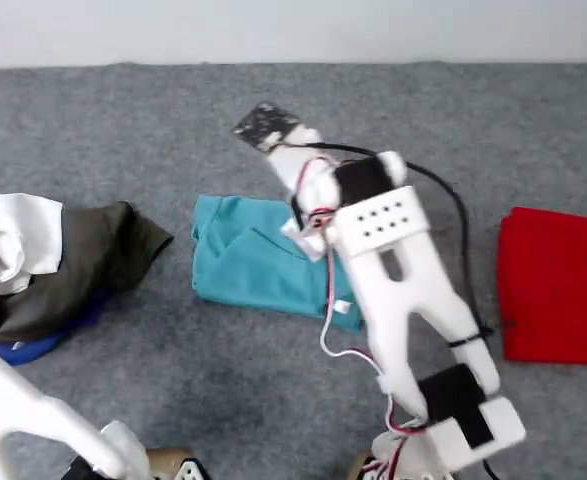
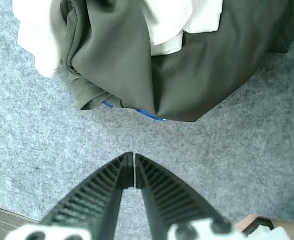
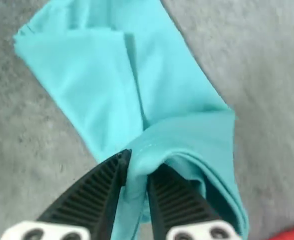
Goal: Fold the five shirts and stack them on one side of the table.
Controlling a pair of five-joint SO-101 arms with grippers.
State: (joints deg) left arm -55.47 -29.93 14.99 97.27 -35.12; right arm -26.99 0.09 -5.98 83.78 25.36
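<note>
A teal shirt [image 1: 253,255] lies partly folded in the middle of the grey table. My right gripper [image 3: 136,162] is shut on a raised fold of the teal shirt [image 3: 111,85] at its right side, under the white right arm [image 1: 393,260]. A folded red shirt [image 1: 558,285] rests at the right edge. At the left lies a heap: an olive shirt [image 2: 197,65], a white shirt [image 2: 36,35] on top, and a blue shirt [image 2: 148,114] peeking out beneath. My left gripper [image 2: 134,162] hangs shut and holds nothing, over bare table just short of the heap.
The left arm [image 1: 23,410] stands at the table's near left corner. The heap [image 1: 53,260] covers the left side. Open grey table [image 1: 223,390] lies in front of the teal shirt and between it and the red shirt.
</note>
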